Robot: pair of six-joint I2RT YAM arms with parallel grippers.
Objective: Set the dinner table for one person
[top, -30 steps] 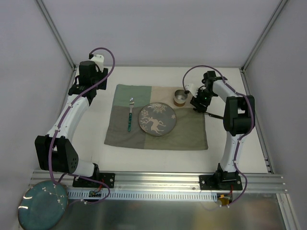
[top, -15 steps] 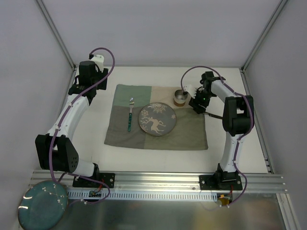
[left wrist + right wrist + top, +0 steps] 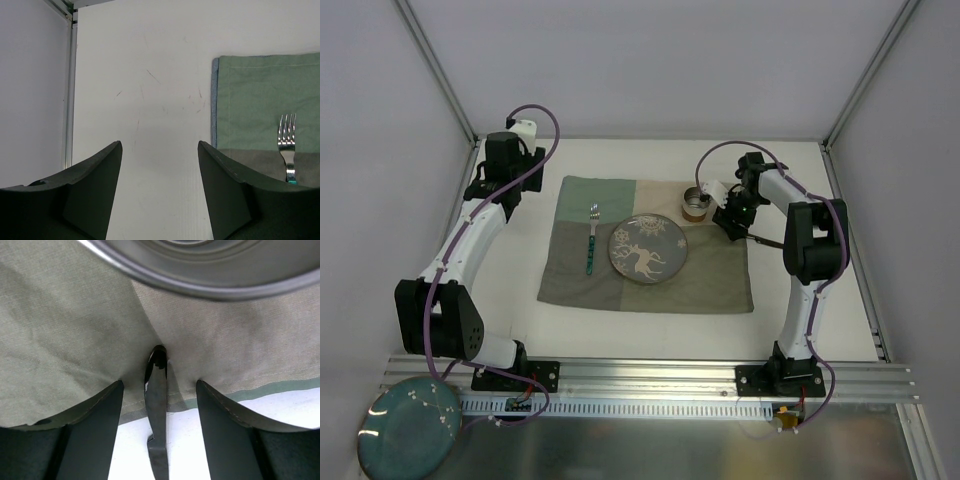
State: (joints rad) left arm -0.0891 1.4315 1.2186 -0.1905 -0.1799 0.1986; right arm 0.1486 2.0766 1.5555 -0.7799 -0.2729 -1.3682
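Starting on your left, the left gripper [image 3: 159, 147] has its jaws well apart with nothing between them. They hang over a bare stretch of the table [image 3: 150, 75], the big white top that lies under everything you see here. The left arm [image 3: 470, 240] runs from its base at the near edge up the left side to the far left corner, its wrist bent down. Just right of those fingers starts the mat [image 3: 260, 100], and on it lies the fork [image 3: 287, 145], tines toward the far side.

Moving across, the mat sits mid-table. The plate [image 3: 648, 249] rests near its centre, close beside the fork. A small metal cup [image 3: 695, 203] stands on the mat's far right patch.

On your right, the right gripper [image 3: 159, 385] also has its jaws apart, one on each side of the knife [image 3: 157, 405]. You can see a gap on both sides, so neither finger is on it. The knife's tip rests on the mat, and the rest runs over the mat's edge onto the white top. The right arm [image 3: 810, 250] rises from its base and folds at the elbow. It reaches left, ending just beside the cup.
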